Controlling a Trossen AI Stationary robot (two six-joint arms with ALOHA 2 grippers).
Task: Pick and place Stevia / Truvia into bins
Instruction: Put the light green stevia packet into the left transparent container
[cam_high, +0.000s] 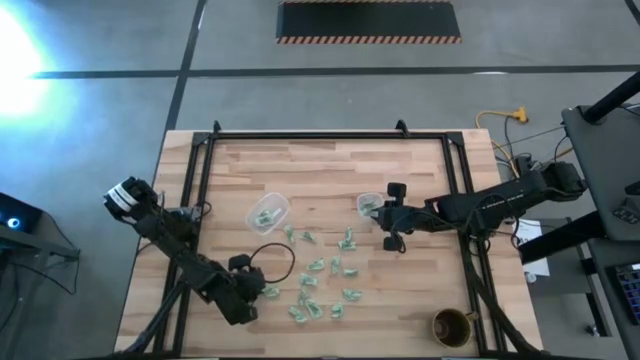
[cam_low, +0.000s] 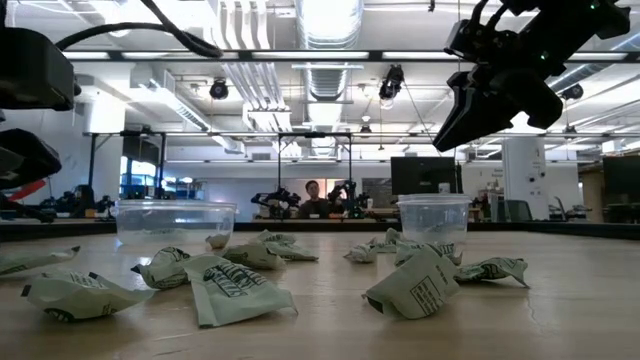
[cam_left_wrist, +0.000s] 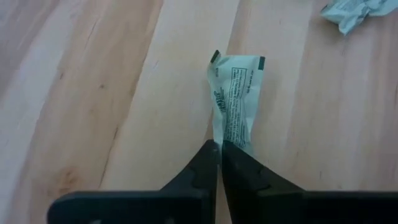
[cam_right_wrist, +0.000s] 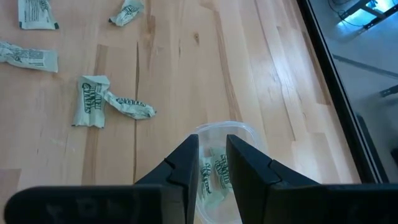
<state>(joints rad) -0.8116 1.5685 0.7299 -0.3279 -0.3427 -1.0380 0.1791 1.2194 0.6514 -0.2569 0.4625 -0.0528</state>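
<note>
Crumpled green-white packet (cam_left_wrist: 235, 93), printed text, pinched by left fingers (cam_left_wrist: 200, 168)

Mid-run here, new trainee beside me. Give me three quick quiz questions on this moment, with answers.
1. True or false: the left hand is pinching a packet.
2. The right hand hovers over: A) brown cup B) smaller bin C) bare wood?
3. Which bin is nearer the left arm?

Key: 1 true, fingers shut on its edge. 2 B, with packets already inside. 3 The larger bin.
</note>
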